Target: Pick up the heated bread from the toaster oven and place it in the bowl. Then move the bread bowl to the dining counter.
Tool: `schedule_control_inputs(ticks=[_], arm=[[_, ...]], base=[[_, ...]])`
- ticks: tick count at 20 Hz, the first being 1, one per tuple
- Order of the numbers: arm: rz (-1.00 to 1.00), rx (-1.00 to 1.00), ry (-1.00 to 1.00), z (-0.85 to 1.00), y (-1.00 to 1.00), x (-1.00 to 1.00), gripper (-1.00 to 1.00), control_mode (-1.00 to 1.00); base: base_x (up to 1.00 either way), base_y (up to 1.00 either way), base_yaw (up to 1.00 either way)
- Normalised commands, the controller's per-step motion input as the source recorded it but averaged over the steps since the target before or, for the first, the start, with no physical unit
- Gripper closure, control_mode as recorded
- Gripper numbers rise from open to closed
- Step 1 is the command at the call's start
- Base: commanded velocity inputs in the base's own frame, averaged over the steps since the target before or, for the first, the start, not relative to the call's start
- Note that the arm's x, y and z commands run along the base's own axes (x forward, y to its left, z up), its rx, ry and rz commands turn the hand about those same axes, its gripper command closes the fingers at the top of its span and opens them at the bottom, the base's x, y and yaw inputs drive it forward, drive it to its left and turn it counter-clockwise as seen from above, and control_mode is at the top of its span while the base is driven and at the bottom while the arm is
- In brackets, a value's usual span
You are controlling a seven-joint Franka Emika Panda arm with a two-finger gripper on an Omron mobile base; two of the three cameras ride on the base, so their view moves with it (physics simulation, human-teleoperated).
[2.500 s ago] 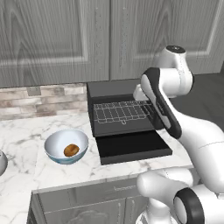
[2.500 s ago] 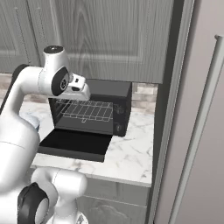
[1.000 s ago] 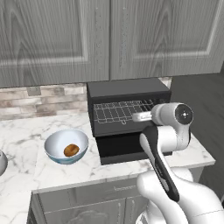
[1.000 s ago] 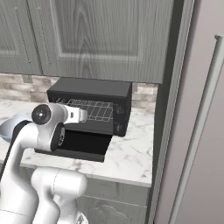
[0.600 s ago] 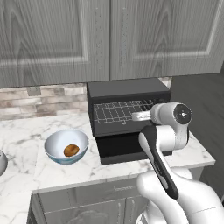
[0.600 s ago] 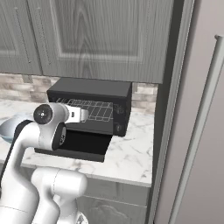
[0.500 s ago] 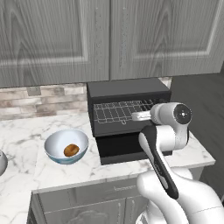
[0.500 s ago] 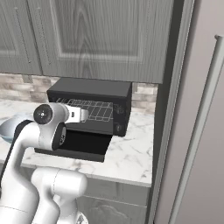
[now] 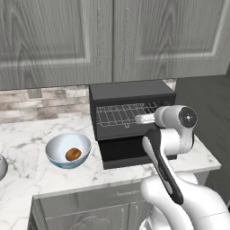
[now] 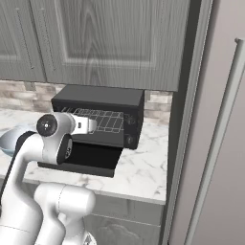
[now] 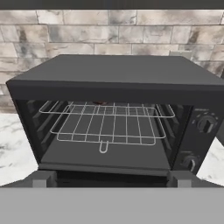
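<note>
The marble bench [image 9: 27,134] carries everything here, and the black toaster oven [image 9: 130,92] stands at its back against the brick wall, its door [image 9: 121,152] dropped flat toward the robot. The step in hand looks like the first one, reaching into the oven for the heated bread. In the hand view the wire rack [image 11: 105,124] sits level and looks nearly bare. A small dark smudge [image 11: 99,103] at its far edge, toward twelve o'clock, may be the bread, but it is too faint to be sure. Its long axis and which way it points cannot be told. The pale bowl [image 9: 58,159] rests on the bench at about eight o'clock from the oven in the left base view, well apart from the door. The claw [image 9: 140,119] hangs level just in front of the oven mouth, aimed straight in, spread wide with nothing between its tips. A golden-brown roll [image 9: 73,154] lies in the bowl, its long axis running roughly from eight to two o'clock. The next move probably calls for pushing the claw deep over the rack, low enough to clear the oven roof, and closing only once the lump sits between the tips.
</note>
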Motion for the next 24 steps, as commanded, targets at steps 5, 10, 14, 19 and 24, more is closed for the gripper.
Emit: schedule_control_inputs(ticks=[5, 10, 14, 19, 24], arm=[[0.00, 0.00, -0.09, 0.00, 0.00, 0.25, -1.00, -1.00], [0.00, 0.00, -0.06, -0.01, 0.00, 0.28, -1.00, -1.00], [0.00, 0.00, -0.04, -0.17, 0.00, 0.28, -1.00, -1.00], [0.00, 0.00, -0.02, -0.11, 0.00, 0.42, -1.00, -1.00], [0.00, 0.00, 0.00, -0.11, 0.00, 0.60, -1.00, -1.00]], base=[[0.00, 0.00, 0.00], [0.00, 0.00, 0.00], [0.00, 0.00, 0.00], [0.00, 0.00, 0.00], [0.00, 0.00, 0.00]])
